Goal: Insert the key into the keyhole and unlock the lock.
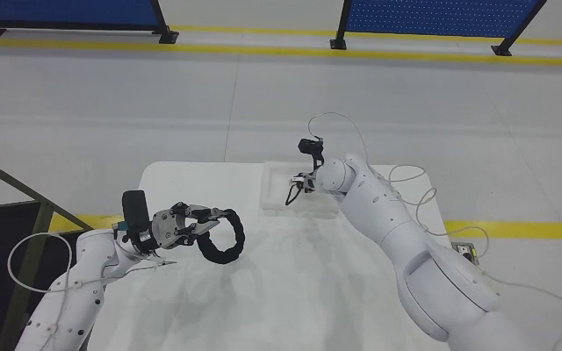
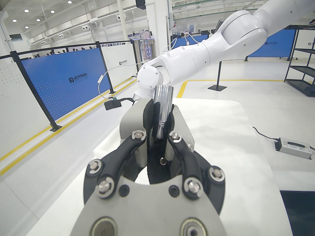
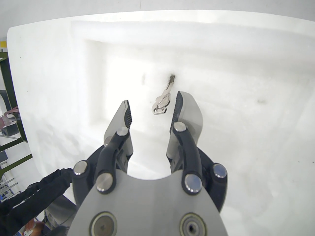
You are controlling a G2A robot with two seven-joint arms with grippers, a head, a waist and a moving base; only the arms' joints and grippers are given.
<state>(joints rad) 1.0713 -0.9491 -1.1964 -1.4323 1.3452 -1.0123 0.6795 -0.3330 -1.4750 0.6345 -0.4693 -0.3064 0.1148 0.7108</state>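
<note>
The lock is a black cable loop (image 1: 230, 241) with a chrome cylinder (image 2: 163, 99). My left gripper (image 1: 206, 224) (image 2: 161, 108) is shut on that cylinder and holds it above the left part of the table, with the loop hanging toward the middle. A small silver key (image 3: 161, 101) stands with its tip stuck in the floor of a white foam tray (image 1: 277, 197) (image 3: 78, 50). My right gripper (image 1: 297, 186) (image 3: 153, 100) hangs open just over the key's head, one finger on each side, with the key nearer one finger. Nothing is between its pads.
The white table (image 1: 290, 290) has rounded corners, and the foam tray sits at its far edge. A dark metal frame (image 1: 26, 211) stands to the left of the table. On the floor at the right lie a power adapter (image 1: 465, 253) (image 2: 294, 147) and its cable.
</note>
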